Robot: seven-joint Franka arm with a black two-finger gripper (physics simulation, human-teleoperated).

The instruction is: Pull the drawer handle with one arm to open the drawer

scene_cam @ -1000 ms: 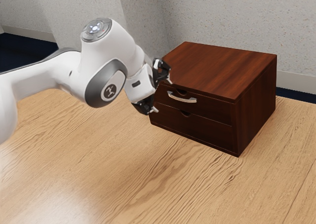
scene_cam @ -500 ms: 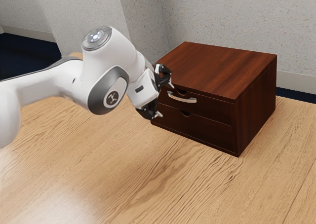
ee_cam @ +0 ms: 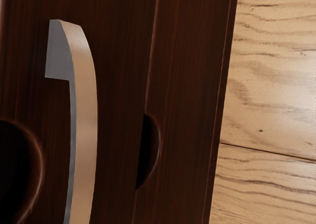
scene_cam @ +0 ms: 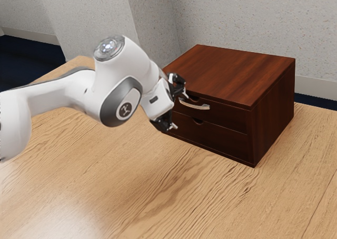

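The drawer handle [scene_cam: 194, 105], a curved silver bar, sits on the upper drawer [scene_cam: 226, 113] of a small dark wooden cabinet [scene_cam: 231, 73]. This cabinet stands near the far edge of the tabletop [scene_cam: 158, 197], toward the exterior view's right. The upper drawer looks closed, its front level with the lower drawer [scene_cam: 210, 135] under it.

The pincer [scene_cam: 174, 104] is open. One finger stands above and one below the handle's end on the exterior view's left, and I cannot tell if either touches the bar. In the wrist view the handle [ee_cam: 80, 135] is close in front of the hand, beside the lower drawer's front [ee_cam: 185, 86].

In my judgement the grasp is not yet made. The risk is the position: the pincer is at the end of the bar, not its middle. If it closes there, the fingers may slip off when the pull begins. Also the cabinet may slide on the tabletop instead of the drawer opening.
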